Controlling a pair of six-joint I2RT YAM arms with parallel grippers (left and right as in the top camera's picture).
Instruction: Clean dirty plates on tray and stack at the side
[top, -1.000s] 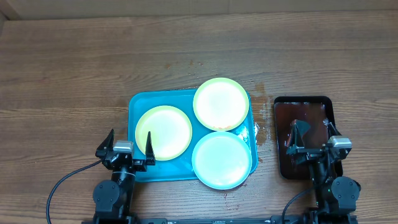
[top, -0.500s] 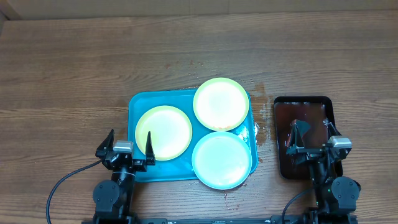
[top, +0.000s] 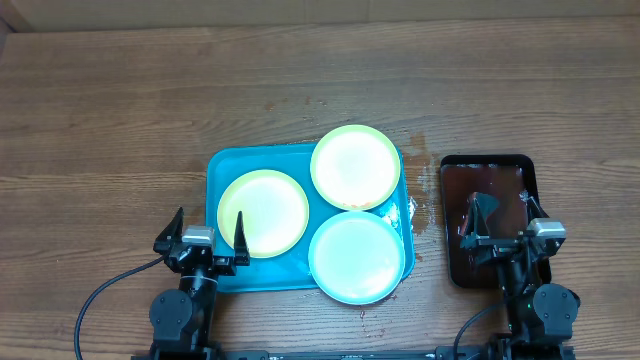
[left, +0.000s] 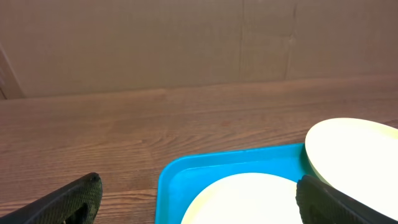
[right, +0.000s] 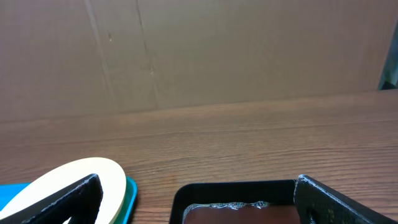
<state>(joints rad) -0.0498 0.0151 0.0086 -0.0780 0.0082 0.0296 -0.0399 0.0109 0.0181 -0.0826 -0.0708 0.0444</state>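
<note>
No step is underway yet: three round shallow plastic plates (top: 263, 212) are lying on the large turquoise rectangular plastic tray (top: 225, 165) at frame centre. Left gripper (top: 209, 222) and right gripper (top: 503, 212) are gaping wide, holding nothing; the next move likely calls for a rim grasp

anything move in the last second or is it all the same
Nothing visibly changed. The left gripper and right gripper sit open and empty at the near edge, as before. The left yellow-green plate, the far yellow-green plate and the light blue plate lie in the same spots on the turquoise tray, with the black tray beside it.
</note>
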